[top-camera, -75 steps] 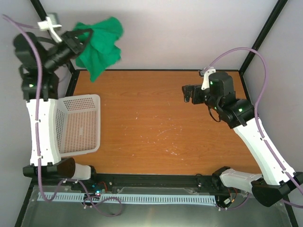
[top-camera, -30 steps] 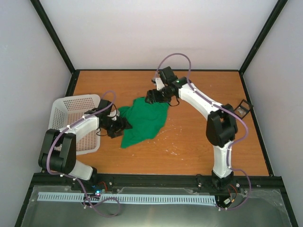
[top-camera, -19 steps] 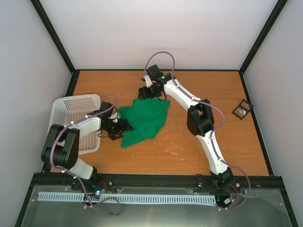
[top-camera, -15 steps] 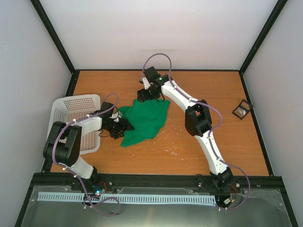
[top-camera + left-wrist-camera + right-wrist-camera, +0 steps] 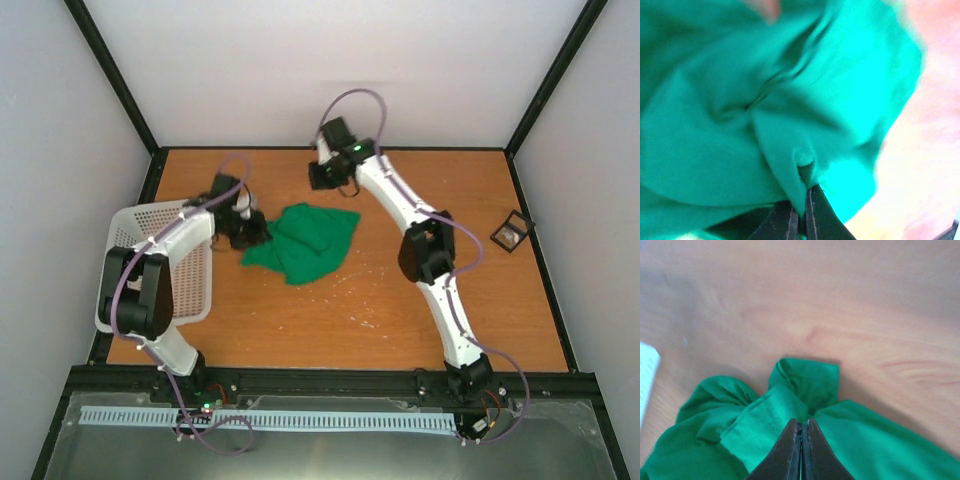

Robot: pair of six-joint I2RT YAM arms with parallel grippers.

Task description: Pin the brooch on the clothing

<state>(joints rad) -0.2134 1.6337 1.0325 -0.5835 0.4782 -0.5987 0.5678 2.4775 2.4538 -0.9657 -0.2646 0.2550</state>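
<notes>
The clothing (image 5: 310, 238) is a green T-shirt lying bunched on the wooden table, left of centre. My left gripper (image 5: 254, 232) is at its left edge. In the left wrist view the left gripper (image 5: 804, 187) is shut on a fold of the clothing (image 5: 740, 130). My right gripper (image 5: 320, 186) is at the shirt's far edge. In the right wrist view the right gripper (image 5: 801, 422) is shut, with nothing held, the clothing (image 5: 805, 382) lying below its tips. I cannot make out the brooch in any view.
A white mesh basket (image 5: 195, 300) stands at the left edge, under the left arm. A small black square box (image 5: 511, 231) lies near the right edge. Black frame posts run along the table's back corners.
The right gripper went from open to shut above the shirt. The left gripper moved down toward the table, the shirt's left part going with it. The right gripper moved left and down.
</notes>
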